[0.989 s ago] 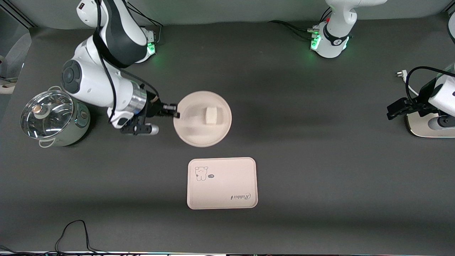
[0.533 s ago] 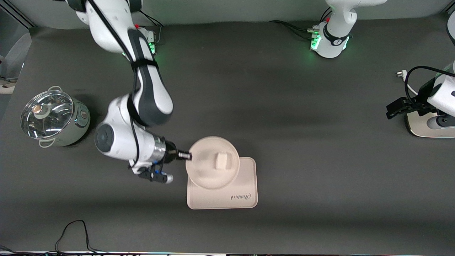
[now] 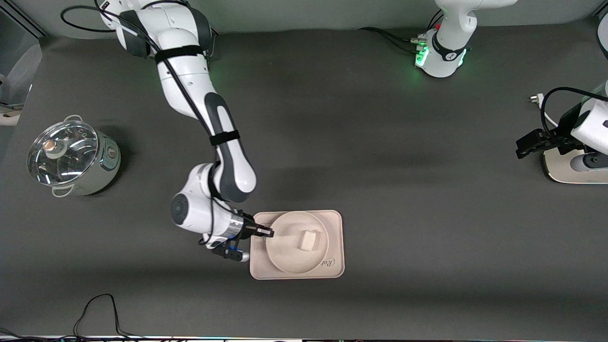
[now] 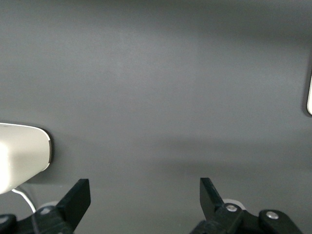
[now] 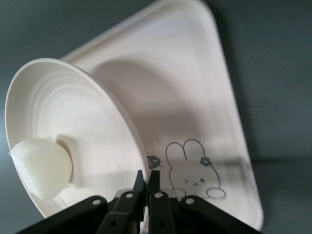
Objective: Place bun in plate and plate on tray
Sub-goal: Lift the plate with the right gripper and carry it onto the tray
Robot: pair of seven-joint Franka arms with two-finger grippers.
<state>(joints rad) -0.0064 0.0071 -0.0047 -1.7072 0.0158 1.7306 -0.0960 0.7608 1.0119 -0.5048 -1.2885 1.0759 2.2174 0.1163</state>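
Right gripper [image 3: 267, 232]: clamped on plate [image 3: 289, 259] rim, over tray [image 3: 334, 247]
Plate: carries bun [image 3: 308, 240]
Left gripper [image 4: 145, 195]: spread wide, waiting
Surface: dark table [image 3: 403, 199]

one bun [image 3: 308, 241], one plate [image 3: 285, 256] and one tray [image 3: 335, 237], all three stacked right at the right gripper [image 3: 269, 232], which pinches the plate's rim. one lidded steel pot [image 3: 71, 159], well away from that gripper toward the right arm's end. two arms, so two grippers: the left gripper [image 4: 145, 195] waits with fingers spread over bare table, beside one white stand [image 3: 574, 166].
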